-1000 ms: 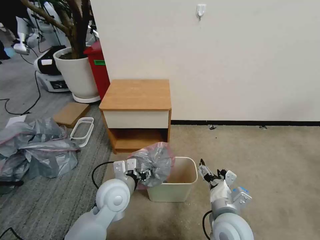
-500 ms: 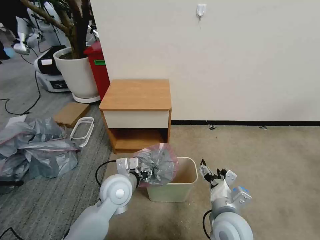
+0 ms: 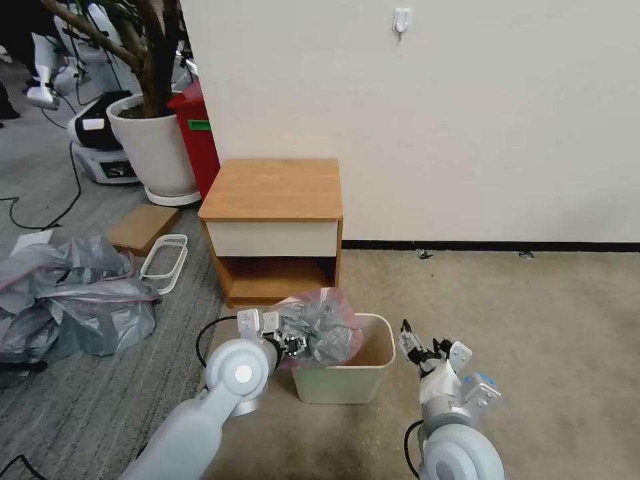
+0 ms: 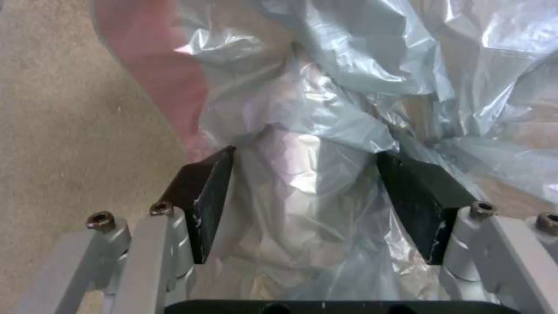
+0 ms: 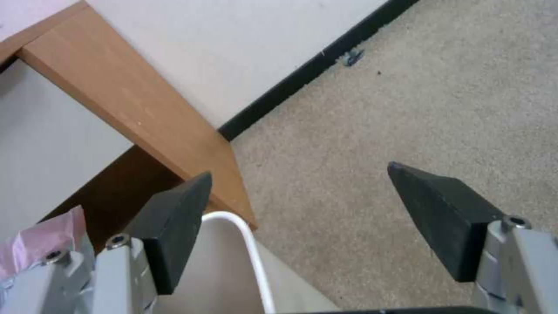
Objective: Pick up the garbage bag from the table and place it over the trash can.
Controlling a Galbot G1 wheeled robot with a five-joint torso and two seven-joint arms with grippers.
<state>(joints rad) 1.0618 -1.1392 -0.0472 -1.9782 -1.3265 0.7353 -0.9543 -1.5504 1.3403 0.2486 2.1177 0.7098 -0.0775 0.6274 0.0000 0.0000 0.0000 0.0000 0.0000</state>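
The left claw [image 3: 298,345] grips the crumpled garbage bag [image 3: 320,328] between partly parted fingers, holding it over the trash can's [image 3: 347,383] left rim. The right claw [image 3: 420,347] hovers wide open and empty just right of the can, before the nightstand [image 3: 273,190].

Right gripper [image 5: 302,205]: black fingers [image 5: 174,226] spread wide apart, nothing between them. Below them, the white rolled rim of the trash can [image 5: 247,244]. A pink strip of the garbage bag [image 5: 43,240] at the edge. Wooden table [image 5: 128,104] stands against the wall [image 5: 233,48], on beige carpet [image 5: 407,100].
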